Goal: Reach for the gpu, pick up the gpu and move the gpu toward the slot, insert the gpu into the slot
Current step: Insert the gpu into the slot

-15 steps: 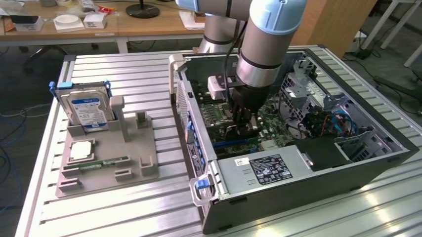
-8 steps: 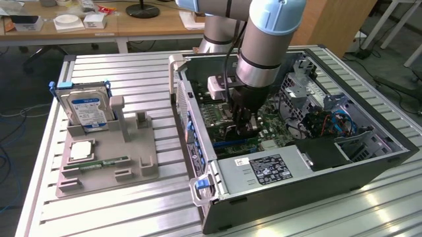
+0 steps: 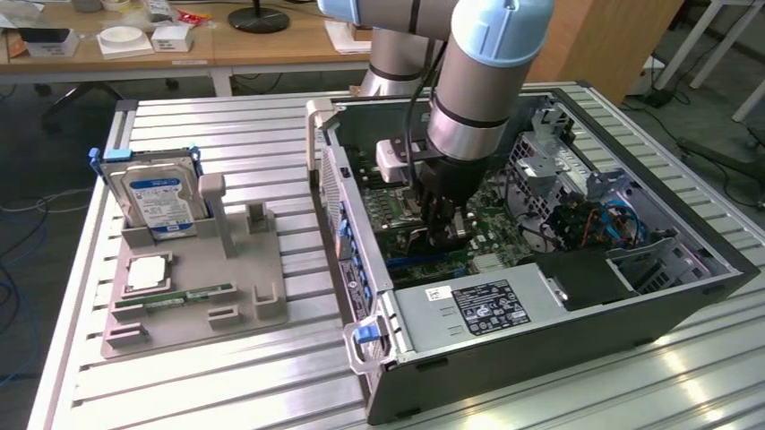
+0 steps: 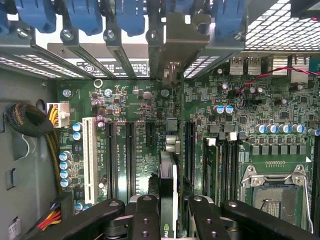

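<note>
Dark gpu [image 4: 167, 187]: edge-on above the motherboard [image 4: 125, 100], lined up for seating.
Hand [image 4: 167, 220]: clenched on gpu, steadying it.

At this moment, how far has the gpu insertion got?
Pickup and carry look done: the gripper is down inside the open computer case, jaws closed on the gpu, held edge-on over the motherboard expansion slots. Left: seating; whether the card has entered a slot cannot be told.

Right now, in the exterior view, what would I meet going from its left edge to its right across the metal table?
Hard drive standing in the grey fixture → open computer case's near wall → gripper holding the gpu over the motherboard → blue cables.
</note>
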Motion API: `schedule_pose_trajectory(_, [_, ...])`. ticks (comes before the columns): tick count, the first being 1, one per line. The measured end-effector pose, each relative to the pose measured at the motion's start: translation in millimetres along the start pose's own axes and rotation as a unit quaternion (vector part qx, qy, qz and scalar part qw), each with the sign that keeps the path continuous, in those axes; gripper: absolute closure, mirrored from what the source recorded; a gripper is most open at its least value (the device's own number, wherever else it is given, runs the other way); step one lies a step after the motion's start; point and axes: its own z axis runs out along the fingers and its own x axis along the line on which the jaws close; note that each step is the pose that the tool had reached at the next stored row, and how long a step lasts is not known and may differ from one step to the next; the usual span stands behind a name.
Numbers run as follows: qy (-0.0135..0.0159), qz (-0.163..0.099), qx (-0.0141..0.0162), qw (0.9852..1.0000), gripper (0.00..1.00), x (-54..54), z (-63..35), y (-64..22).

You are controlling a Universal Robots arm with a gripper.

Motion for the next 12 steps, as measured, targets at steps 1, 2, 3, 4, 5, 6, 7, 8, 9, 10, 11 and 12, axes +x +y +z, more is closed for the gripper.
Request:
schedule_pose_trajectory(1, [0.0, 0.0, 0.0, 1.0, 0.73, 0.0, 0.0, 0.0])
schedule_pose_trajectory(2, [-0.0001, 0.0, 0.0001, 1.0, 0.73, 0.0, 0.1, 0.0])
schedule_pose_trajectory(3, [-0.0001, 0.0, 0.0001, 1.0, 0.73, 0.0, 0.2, 0.0])
schedule_pose_trajectory(4, [-0.0001, 0.0, 0.0001, 1.0, 0.73, 0.0, 0.2, 0.0])
schedule_pose_trajectory(5, [-0.0001, 0.0, 0.0001, 1.0, 0.73, 0.0, 0.2, -0.1])
schedule_pose_trajectory(6, [-0.0001, 0.0, 0.0001, 1.0, 0.73, 0.0, 0.2, 0.0])
schedule_pose_trajectory(7, [-0.0001, 0.0, 0.0001, 1.0, 0.73, 0.0, 0.2, 0.0])
schedule_pose_trajectory(8, [-0.0002, 0.0, 0.0001, 1.0, 0.73, 0.0, 0.3, 0.0])
schedule_pose_trajectory(9, [-0.0002, 0.0, 0.0001, 1.0, 0.73, 0.0, 0.6, 0.0])
schedule_pose_trajectory(10, [-0.0003, 0.0, 0.0002, 1.0, 0.73, 0.0, 1.0, 0.0])
schedule_pose_trajectory(11, [-0.0002, 0.0, 0.0001, 1.0, 0.73, 0.0, 1.2, 0.0])
schedule_pose_trajectory(12, [-0.0003, 0.0, 0.0001, 1.0, 0.73, 0.0, 1.3, 0.0])
